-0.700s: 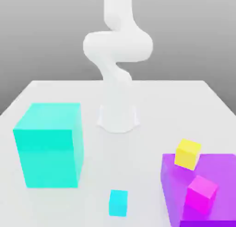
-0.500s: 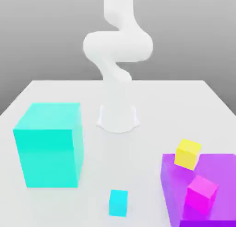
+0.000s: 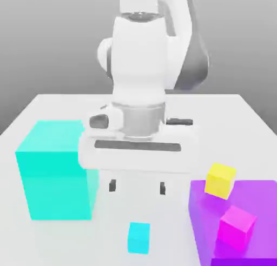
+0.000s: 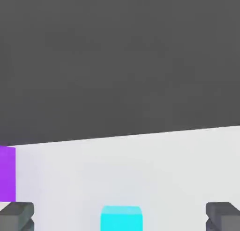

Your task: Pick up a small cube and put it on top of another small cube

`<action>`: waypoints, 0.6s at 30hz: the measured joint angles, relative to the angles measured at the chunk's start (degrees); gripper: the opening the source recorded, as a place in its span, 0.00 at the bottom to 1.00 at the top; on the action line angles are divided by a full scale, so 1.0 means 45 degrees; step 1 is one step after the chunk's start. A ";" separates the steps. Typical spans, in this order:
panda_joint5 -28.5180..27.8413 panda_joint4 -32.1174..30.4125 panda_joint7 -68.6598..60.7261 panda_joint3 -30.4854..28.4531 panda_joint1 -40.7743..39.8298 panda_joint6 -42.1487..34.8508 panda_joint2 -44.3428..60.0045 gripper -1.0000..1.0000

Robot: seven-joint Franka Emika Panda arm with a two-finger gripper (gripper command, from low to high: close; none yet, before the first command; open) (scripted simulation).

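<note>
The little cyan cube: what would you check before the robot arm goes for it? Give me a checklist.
- Fingers apart: ok, spread wide.
- Nothing between them: ok.
- Small cyan cube resting on the table: ok.
- Cube clear of its neighbours, the large cyan block and purple block: ok, gaps on both sides.
- Fingers lined up exactly over the cube: cannot tell.
- Fingers down at the cube: not ok, seemingly above it.

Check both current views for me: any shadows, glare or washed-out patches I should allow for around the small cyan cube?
Exterior view: flat, bright light; the white gripper blends into the pale table, the small cyan cube casting no clear shadow. Hand view: cube stands out, cut by the frame edge; no glare on it.
</note>
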 joint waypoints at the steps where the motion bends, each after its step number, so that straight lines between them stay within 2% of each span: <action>1: 0.0021 -0.0143 0.0034 0.0005 0.0002 0.0230 0.0461 0.50; 8: -0.0084 -0.0050 0.0227 -0.0150 0.0137 0.2479 0.3690 0.50; 9: -0.0110 0.0017 0.0248 -0.0185 0.0166 0.2758 0.4039 0.00; 15: -0.0153 0.0050 0.0287 -0.0195 0.0173 0.2903 0.4214 0.00; 18: -0.0086 -0.0117 0.0237 -0.0100 0.0091 0.2244 0.3389 0.00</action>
